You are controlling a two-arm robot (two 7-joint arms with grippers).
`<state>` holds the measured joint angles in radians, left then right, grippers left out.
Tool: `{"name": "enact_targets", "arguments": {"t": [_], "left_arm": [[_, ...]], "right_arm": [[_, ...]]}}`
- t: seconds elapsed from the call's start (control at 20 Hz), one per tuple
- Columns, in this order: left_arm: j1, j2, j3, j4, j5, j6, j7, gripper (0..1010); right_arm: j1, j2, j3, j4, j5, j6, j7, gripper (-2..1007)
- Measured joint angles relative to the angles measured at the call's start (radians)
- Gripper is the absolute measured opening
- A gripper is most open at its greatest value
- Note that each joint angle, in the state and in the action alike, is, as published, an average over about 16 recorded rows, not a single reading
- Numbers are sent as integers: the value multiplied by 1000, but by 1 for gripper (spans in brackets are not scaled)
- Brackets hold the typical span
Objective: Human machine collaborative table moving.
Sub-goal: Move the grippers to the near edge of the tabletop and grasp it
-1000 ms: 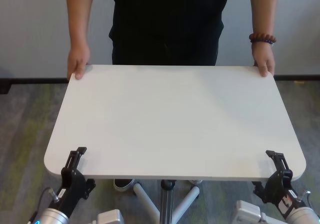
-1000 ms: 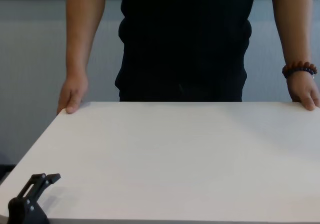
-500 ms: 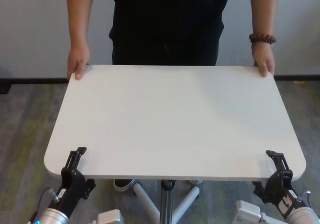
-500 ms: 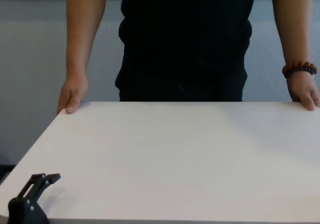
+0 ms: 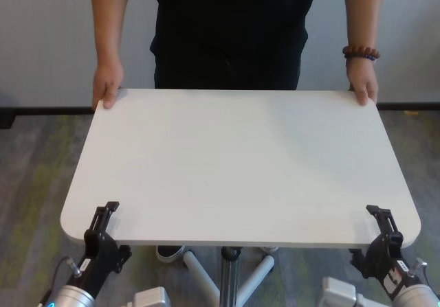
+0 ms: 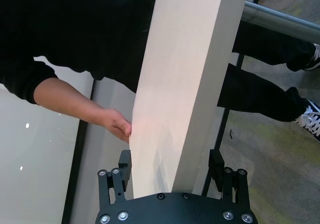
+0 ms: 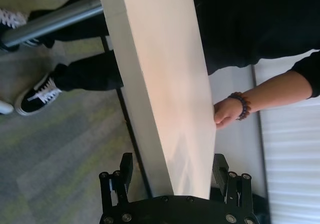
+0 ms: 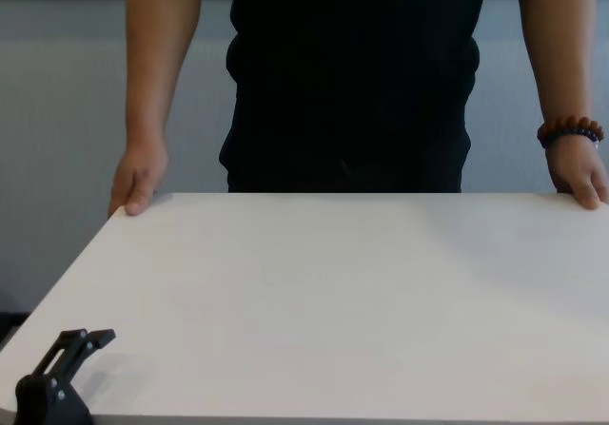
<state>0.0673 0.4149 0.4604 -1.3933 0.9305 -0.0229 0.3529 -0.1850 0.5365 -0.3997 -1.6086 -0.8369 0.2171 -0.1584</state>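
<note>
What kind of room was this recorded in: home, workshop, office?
Probably an office or lab room: grey patterned carpet, a plain pale wall with dark skirting, and a white table on a grey centre post with splayed legs, like office furniture.

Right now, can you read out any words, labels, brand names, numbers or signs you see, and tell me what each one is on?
None: no readable text shows in any view.
The table top is plain white.
The person's black shirt shows no print or logo.
The left tool and right tool show only screws.
</note>
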Motion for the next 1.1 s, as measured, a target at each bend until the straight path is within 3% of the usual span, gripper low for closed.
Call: {"name": "enact_targets", "arguments": {"t": [0.55, 1.1], "left_arm": [[0, 0, 0, 0, 0, 0, 0, 1001], [0, 0, 0, 0, 0, 0, 0, 1001]], "right_arm": [[-14, -16, -6, -11, -109, 90, -2, 1001], [-2, -45, -2, 13, -159, 105, 9, 1001]]}}
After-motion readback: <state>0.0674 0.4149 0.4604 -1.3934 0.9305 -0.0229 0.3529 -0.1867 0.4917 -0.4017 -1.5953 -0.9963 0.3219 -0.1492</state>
